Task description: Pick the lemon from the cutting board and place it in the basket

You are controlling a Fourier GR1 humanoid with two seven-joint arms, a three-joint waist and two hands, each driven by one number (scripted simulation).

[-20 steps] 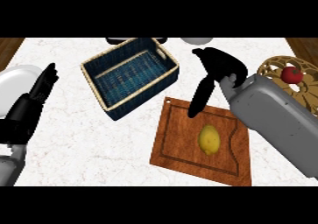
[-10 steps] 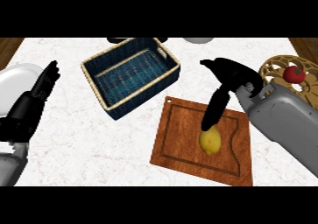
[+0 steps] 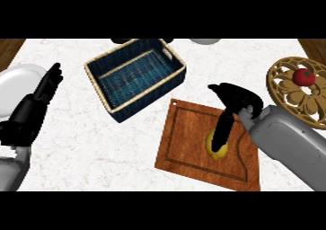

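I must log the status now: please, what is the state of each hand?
Left hand: open, fingers straight, holding nothing, at the view's left edge.
Right hand: open, fingers straight, reaching down onto the lemon on the cutting board, not curled round it.

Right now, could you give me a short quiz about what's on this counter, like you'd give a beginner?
1. True or false: the lemon already lies in the basket.
2. Which hand reaches down to the lemon on the cutting board? A) left hand B) right hand
3. Fill in: the small red fruit sits on a round openwork ____ at the right edge.

Key:
1. False; it lies on the cutting board and the basket holds nothing.
2. B; its fingers point down onto the lemon, while the left hand rests open at the left edge.
3. Trivet.
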